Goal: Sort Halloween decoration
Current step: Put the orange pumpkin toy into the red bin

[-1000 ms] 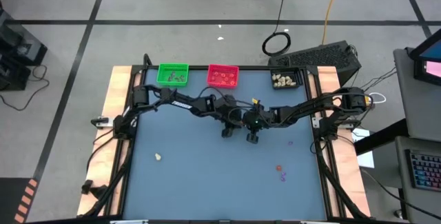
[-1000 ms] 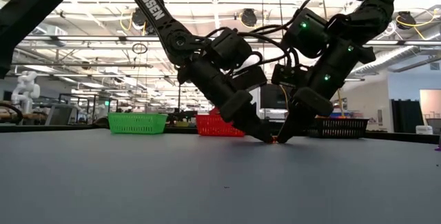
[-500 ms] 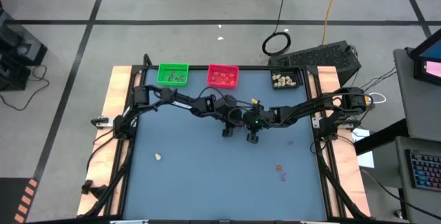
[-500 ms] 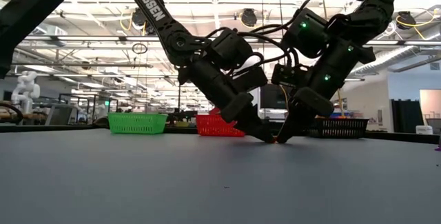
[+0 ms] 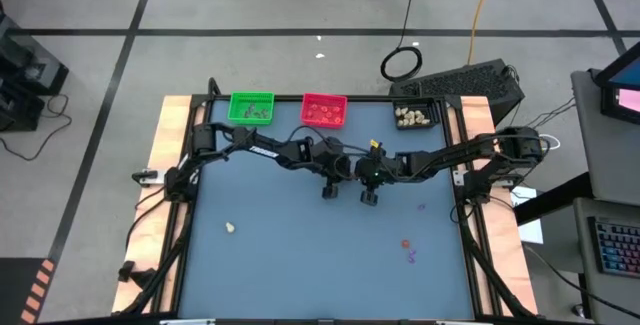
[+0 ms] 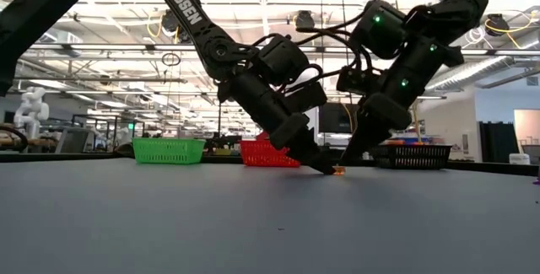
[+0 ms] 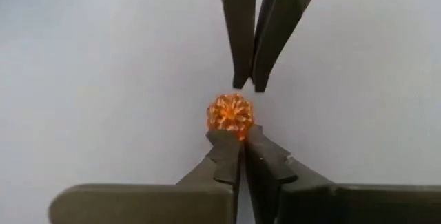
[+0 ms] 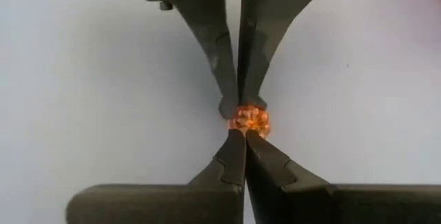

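Note:
A tiny orange-red trinket (image 7: 231,114) of the Halloween decoration lies on the blue-grey table (image 5: 280,265), near its middle. My left gripper (image 7: 242,138) slants down onto it from the table's left, and its fingers are closed to a thin slit at the trinket's edge. In the low view the trinket (image 6: 338,170) shows right at the left gripper's (image 6: 330,169) tips. My right gripper (image 6: 349,158) faces it from the table's right, shut, with its tips a little above the table and just off the trinket (image 8: 249,120). My left gripper pinches the trinket by the edge that faces it (image 7: 236,133), only at the very tips of its two fingers (image 8: 228,105). The fingers slant down from the table's left. The trinket rests on the table, most of it sticking out beyond the tips.
At the far edge stand a green tray (image 5: 251,108), a red tray (image 5: 323,110) and a black tray (image 5: 414,116). A cream trinket (image 5: 230,228) lies near left. An orange one (image 5: 405,244) and two purple ones (image 5: 410,256) (image 5: 421,206) lie to the right.
My right gripper, whose tips met the left gripper's tips at the table, has lifted a little, still shut. The orange trinket has stayed on the table at the left gripper's tips.

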Controlling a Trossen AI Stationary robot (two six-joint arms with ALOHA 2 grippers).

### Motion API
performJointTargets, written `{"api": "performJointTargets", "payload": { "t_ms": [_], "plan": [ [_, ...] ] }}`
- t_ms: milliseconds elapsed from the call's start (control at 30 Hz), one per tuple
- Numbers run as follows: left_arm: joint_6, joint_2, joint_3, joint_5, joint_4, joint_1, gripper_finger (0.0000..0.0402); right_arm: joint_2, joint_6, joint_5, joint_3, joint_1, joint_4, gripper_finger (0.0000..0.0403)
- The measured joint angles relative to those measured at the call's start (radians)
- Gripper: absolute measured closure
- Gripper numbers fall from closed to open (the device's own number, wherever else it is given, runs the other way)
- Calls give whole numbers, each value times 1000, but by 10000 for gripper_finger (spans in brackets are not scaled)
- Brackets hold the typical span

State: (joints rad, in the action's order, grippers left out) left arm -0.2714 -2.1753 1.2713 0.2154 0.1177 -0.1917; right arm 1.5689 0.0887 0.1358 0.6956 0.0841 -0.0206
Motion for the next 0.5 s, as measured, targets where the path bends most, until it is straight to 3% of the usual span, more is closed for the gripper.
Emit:
{"api": "performJointTargets", "payload": {
  "t_ms": [300, 500],
  "plan": [
    [6, 2, 0, 0, -2, 0, 398, -28, 23, 5, 0, 0, 87, 403],
    [114, 2, 0, 53, -4, -4, 368, -28, 38, 24, 0, -4, 114, 403]
  ]
}}
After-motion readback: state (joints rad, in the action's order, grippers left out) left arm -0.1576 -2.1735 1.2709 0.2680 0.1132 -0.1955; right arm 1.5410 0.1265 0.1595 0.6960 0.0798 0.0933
